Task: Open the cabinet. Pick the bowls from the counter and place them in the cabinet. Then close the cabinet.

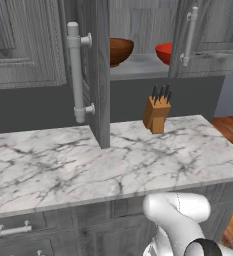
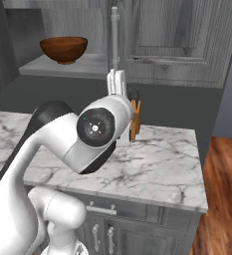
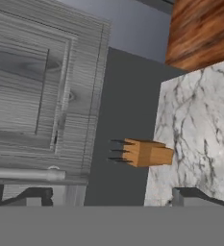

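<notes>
Both bowls already sit on the cabinet (image 1: 100,75) shelf: wooden bowl (image 1: 120,50) toward the shelf's left end, red bowl (image 1: 164,53) toward its right end, well apart from each other. Nothing left on the tabletop (image 1: 88,160) but the knife block (image 1: 157,114), upright near the back edge, right of middle. Right door is shut; left door swung out over the tabletop, its long silver handle (image 1: 77,72) vertical. Remaining step, judging by this layout: closing the left door. In the hand view, end effector (image 3: 111,198) tips spread wide apart, nothing between them, rolled so that the right door's bar handle (image 3: 24,174) runs crosswise just above the left fingertip (image 3: 34,196). In the right base view, wrist raised close beside that same handle (image 2: 115,37), which stands upright along the door's free edge. Right door lies immediately ahead of the end effector, handle's long axis vertical in the room, door panel (image 3: 41,86) facing the hand. Likely a push toward the shelf on the panel or handle of the left door, which sits farther off, toward the tabletop's left half.
</notes>
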